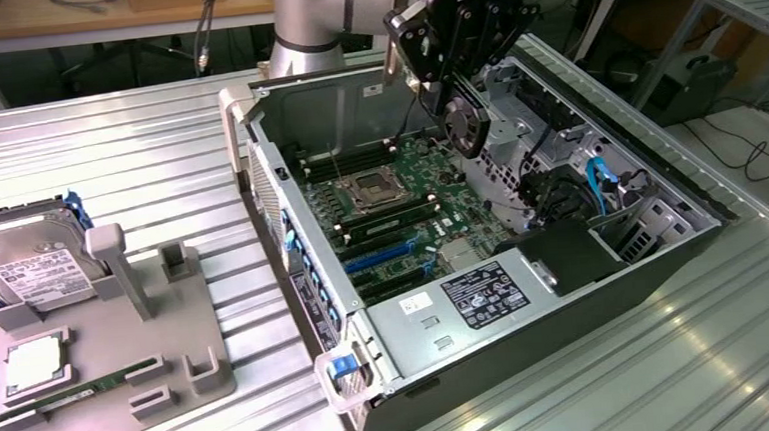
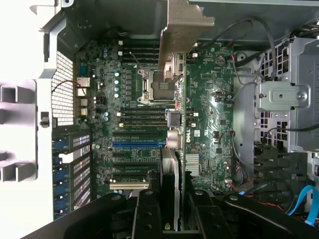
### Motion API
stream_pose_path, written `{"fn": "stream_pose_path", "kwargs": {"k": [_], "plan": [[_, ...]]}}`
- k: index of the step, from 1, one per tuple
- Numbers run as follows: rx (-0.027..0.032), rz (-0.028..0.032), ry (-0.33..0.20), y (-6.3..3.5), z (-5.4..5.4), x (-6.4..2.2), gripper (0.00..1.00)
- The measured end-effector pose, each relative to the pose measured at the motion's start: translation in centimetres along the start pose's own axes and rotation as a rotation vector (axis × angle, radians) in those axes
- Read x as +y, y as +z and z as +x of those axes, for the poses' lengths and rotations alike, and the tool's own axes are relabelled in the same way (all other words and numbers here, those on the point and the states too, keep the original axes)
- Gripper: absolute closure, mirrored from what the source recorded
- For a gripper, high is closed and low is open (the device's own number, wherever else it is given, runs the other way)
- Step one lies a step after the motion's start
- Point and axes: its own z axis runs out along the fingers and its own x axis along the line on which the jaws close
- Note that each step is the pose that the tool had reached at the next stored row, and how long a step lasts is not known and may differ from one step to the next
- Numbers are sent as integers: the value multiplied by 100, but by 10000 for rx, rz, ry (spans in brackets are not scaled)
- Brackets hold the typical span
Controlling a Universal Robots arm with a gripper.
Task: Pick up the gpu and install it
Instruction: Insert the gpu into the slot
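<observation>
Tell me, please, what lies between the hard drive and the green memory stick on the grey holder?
In the exterior view, a square silvery chip lies between the hard drive and the memory stick.

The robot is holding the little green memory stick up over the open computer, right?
Not quite. The exterior view shows the gripper holding the black fan card, not the memory stick, up over the open computer. The green memory stick lies in the grey tray on the exterior view's left.
</observation>
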Motion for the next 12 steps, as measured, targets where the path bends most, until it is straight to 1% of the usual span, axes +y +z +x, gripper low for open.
{"fn": "stream_pose_path", "kwargs": {"k": [12], "plan": [[13,-12,-217,0,3,-1,73]]}}
